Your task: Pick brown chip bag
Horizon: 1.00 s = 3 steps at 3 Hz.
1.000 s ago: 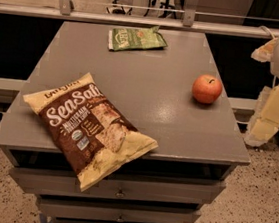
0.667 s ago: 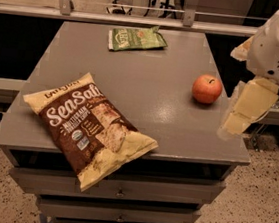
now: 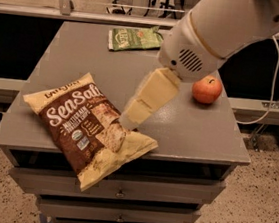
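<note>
The brown chip bag (image 3: 80,127) lies flat at the front left of the grey table (image 3: 197,135), its pale yellow lower end hanging over the front edge. White "Sea Salt" lettering faces up. My gripper (image 3: 130,117) reaches down from the upper right on a white arm (image 3: 224,27). Its cream tip is just above the bag's right edge, near the chip picture. It does not touch the bag.
A smaller green bag (image 3: 135,37) lies at the table's back edge. A red apple (image 3: 206,90) sits at the right, partly behind the arm. Drawers (image 3: 120,194) are under the tabletop. A railing runs behind the table, and a cable hangs at the right.
The arm has swung from beyond the table's right edge leftward across the table, bringing the gripper over the brown chip bag. The bag, apple and green bag have not moved.
</note>
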### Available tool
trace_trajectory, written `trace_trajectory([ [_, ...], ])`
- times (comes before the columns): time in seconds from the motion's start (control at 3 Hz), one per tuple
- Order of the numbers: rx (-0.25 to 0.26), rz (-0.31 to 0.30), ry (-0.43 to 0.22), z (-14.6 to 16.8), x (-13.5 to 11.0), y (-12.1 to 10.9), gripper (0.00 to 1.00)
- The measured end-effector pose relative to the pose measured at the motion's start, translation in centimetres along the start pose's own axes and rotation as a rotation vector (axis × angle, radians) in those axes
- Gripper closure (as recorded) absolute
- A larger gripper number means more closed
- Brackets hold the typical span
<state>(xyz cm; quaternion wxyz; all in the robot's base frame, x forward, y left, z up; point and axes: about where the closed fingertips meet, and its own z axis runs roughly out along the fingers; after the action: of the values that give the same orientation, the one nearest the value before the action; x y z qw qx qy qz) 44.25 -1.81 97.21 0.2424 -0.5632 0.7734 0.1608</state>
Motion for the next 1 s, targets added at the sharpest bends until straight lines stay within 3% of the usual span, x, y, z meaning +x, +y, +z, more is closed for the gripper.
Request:
trace_trajectory([
  [0.33, -0.033, 0.038, -0.069, 4.5, -2.4, 2.5, 0.0],
  [0.67, -0.022, 0.076, -0.128, 11.7, -2.7, 2.7, 0.0],
  [1.0, 0.0, 0.096, -0.144, 15.0, -2.0, 1.3, 0.0],
])
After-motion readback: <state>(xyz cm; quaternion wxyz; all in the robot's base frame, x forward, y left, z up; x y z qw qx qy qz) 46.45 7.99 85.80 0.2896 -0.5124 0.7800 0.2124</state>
